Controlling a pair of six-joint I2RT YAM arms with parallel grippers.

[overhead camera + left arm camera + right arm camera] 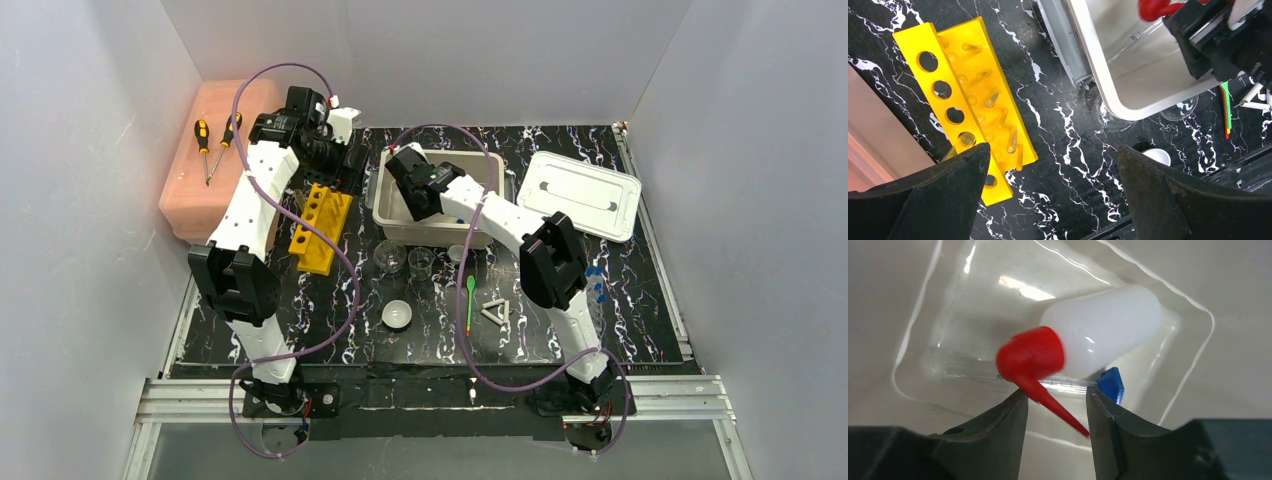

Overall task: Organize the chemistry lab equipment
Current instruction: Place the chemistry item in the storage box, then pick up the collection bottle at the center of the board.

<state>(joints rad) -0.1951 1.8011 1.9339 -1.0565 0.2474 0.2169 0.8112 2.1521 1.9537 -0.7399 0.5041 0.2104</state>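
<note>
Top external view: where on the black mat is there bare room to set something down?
Barest: the mat's near-right corner, in front of the white lid; also the strip between the white bowl and the mat's near edge. Crowded: just before the grey bin, among the glass beakers, green spoon and white triangle.

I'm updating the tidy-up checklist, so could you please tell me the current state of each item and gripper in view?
Bin: open, lid off.
Lid: flat on the mat beside it.
Squeeze bottle: on its side in the bin, capped.
Blue-capped tube: lying in the bin.
Beakers: upright on the mat.
White bowl: upright on the mat.
Left gripper: open, empty.
Right gripper: jaws around the bottle's nozzle, grip unclear.
</note>
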